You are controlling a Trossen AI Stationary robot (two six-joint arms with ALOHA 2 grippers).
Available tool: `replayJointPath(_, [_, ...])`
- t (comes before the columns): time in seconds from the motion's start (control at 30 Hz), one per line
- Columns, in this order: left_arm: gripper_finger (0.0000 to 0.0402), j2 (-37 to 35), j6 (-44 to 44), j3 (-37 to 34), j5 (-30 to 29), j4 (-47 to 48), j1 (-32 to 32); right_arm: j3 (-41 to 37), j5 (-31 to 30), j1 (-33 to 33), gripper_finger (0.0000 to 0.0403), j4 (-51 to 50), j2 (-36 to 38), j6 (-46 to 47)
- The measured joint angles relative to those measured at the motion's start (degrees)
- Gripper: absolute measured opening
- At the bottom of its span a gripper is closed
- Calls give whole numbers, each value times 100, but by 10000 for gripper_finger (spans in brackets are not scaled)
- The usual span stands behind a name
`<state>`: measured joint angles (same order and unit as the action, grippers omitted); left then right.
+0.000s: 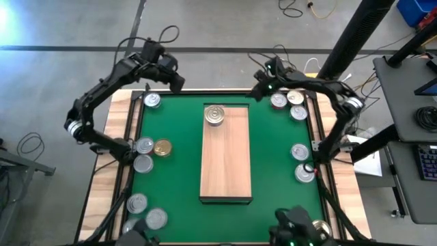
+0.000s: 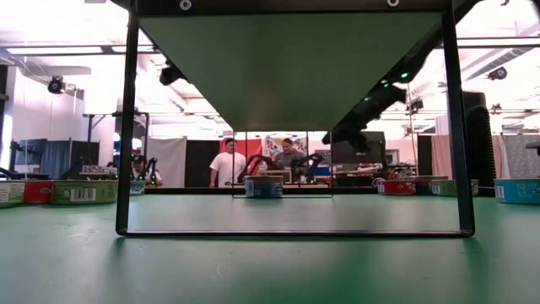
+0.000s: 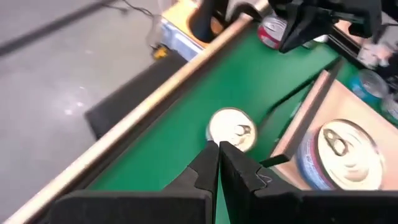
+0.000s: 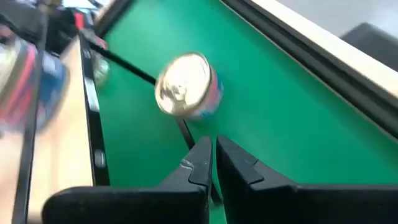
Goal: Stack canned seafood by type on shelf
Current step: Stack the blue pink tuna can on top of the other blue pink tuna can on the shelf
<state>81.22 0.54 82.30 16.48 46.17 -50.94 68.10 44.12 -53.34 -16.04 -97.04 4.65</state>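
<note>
The shelf (image 1: 226,160) is a raised light-wood board in the middle of the green mat. One silver-topped can (image 1: 215,115) stands on its far end; it also shows in the left wrist view (image 3: 339,152). Another can (image 3: 231,129) stands on the mat under the shelf's far end, and appears in the right wrist view (image 4: 186,84) and under the shelf in the low view (image 2: 264,186). My left gripper (image 1: 177,83) (image 3: 219,149) hovers shut left of that can. My right gripper (image 1: 257,91) (image 4: 212,146) hovers shut to its right. Neither touches anything.
Several cans stand along the mat's left side, among them a gold-topped one (image 1: 162,147) and one at the far left corner (image 1: 152,101). Several more stand along the right side (image 1: 298,113) (image 1: 304,173). The shelf's dark base bar (image 4: 134,68) lies on the mat. People stand in the room beyond (image 2: 226,165).
</note>
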Motion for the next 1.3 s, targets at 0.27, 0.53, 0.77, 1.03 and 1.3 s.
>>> replayJointPath(0.27, [0, -285, -88, -63, -860, -386, -113, 1500, 243, 4, 12, -983, -938, -609])
replayJointPath(0.53, [0, -496, -384, -690, -805, -1284, 20, 1816, 441, 88, 12, -1147, -957, 240])
replayJointPath(0.77, [0, -1053, -569, -972, -841, -752, -69, 2521, 52, 562, 12, -1210, -1037, 2246])
replayJointPath(1.03, [0, -1386, -281, -1029, -845, -192, -262, 3795, -820, 770, 12, -1599, -1565, 3958])
replayJointPath(1.3, [0, -1598, -289, -1761, -837, -102, -259, 5486, -839, 1194, 12, -2538, -2992, 4258])
